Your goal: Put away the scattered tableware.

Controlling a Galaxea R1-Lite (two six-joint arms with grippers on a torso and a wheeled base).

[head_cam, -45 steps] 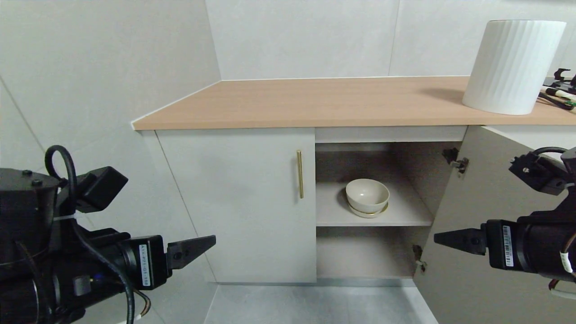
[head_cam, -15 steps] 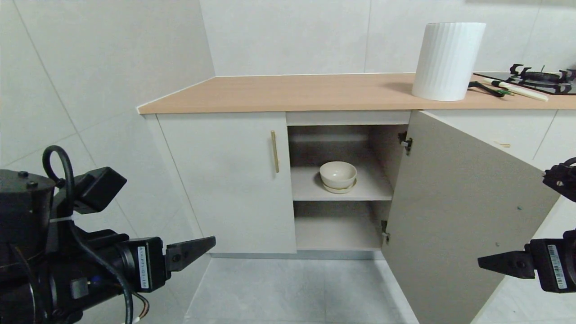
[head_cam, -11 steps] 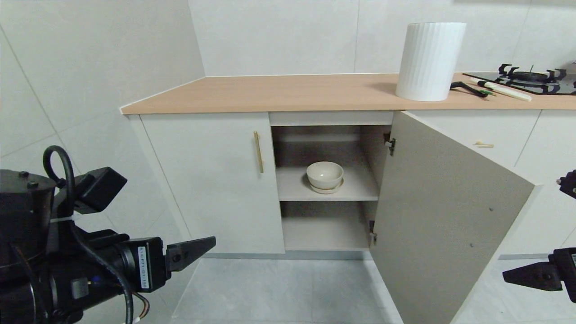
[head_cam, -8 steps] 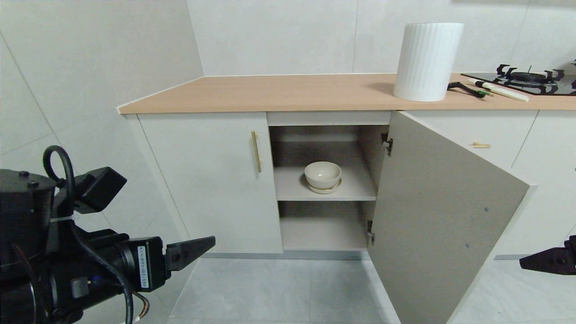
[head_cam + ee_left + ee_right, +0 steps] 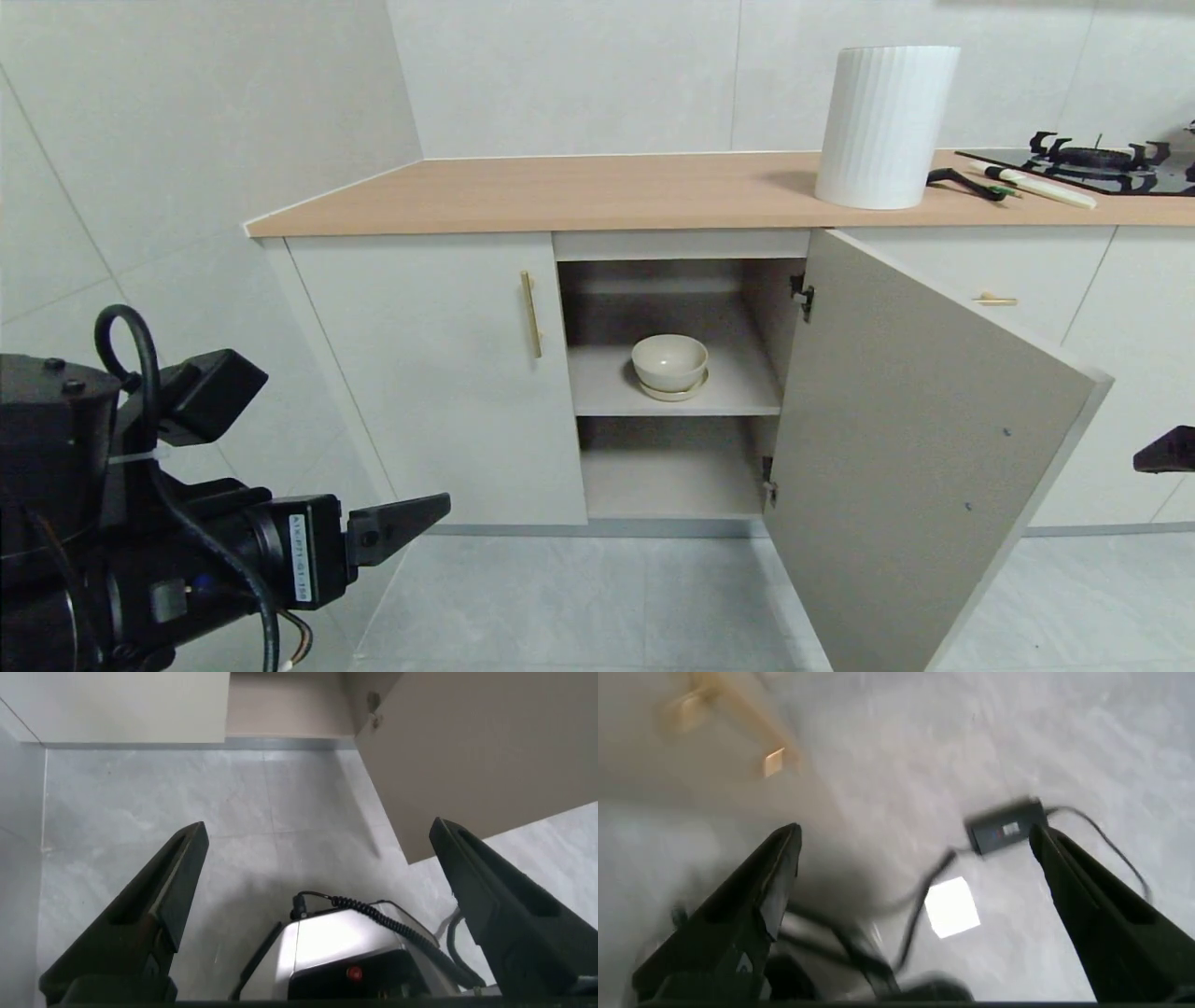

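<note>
**Head view.** The cabinet point(image 5: 429, 373) under the table point(image 5: 560, 196) has its right door point(image 5: 915, 439) swung open. On the upper shelf point(image 5: 738, 392) a beige bowl point(image 5: 669, 359) stands upright on a plate point(image 5: 670, 393) of the same colour. The inside of the bowl shows plain beige surface. At the far right of the table a white ribbed cylinder point(image 5: 887, 126) stands upright; its contents cannot be seen. Utensils point(image 5: 1027, 182) lie just right of it, near a stove burner point(image 5: 1092, 154). The left gripper point(image 5: 411, 518) is at the near left, well apart from the cabinet. The tip of the right gripper point(image 5: 1162, 451) is at the right edge, right of the open door.

**Left wrist view.** The left gripper's fingers point(image 5: 140, 924) are spread wide and hold nothing. Below them is the tiled floor point(image 5: 187, 793).

**Right wrist view.** The right gripper's fingers point(image 5: 738, 915) are also spread wide and hold nothing. A black adaptor point(image 5: 1004, 829) with its cable lies on the floor.
</note>
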